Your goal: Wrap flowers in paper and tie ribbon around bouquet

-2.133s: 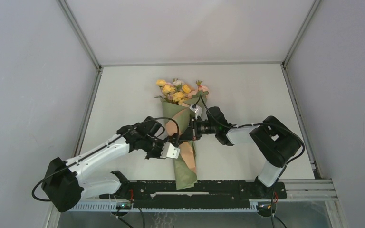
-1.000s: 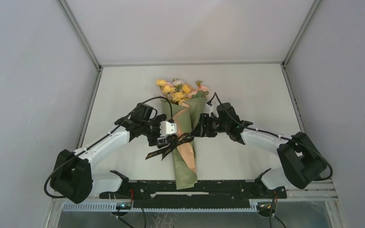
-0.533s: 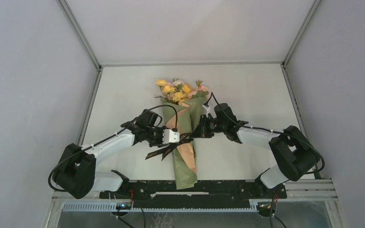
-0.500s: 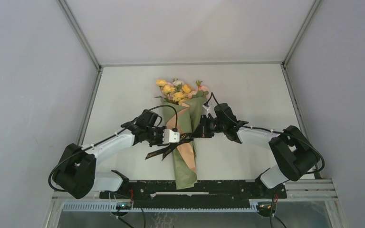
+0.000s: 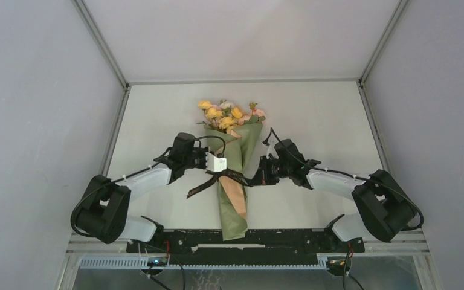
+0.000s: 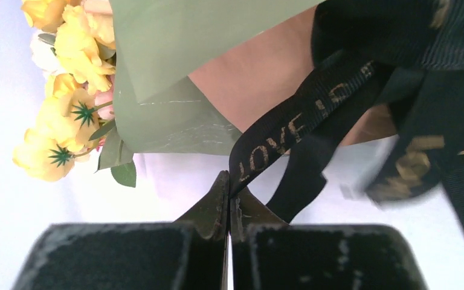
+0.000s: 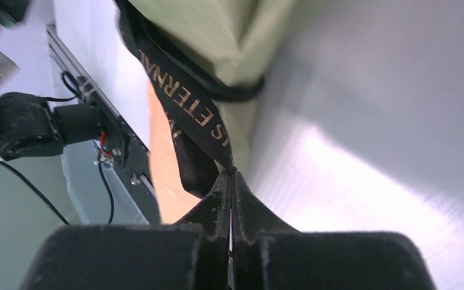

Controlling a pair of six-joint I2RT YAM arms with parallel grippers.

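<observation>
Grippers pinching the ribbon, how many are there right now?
2. The left gripper is shut on the ribbon at the bouquet's left side; the right gripper is shut on it at the right side.

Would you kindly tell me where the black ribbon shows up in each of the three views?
Top external: the ribbon crosses the green paper at centre.
Left wrist: ribbon right of centre, pinched by the left end effector.
Right wrist: ribbon upper left to centre, pinched by the right end effector.
Shared landmark: the green paper.
</observation>
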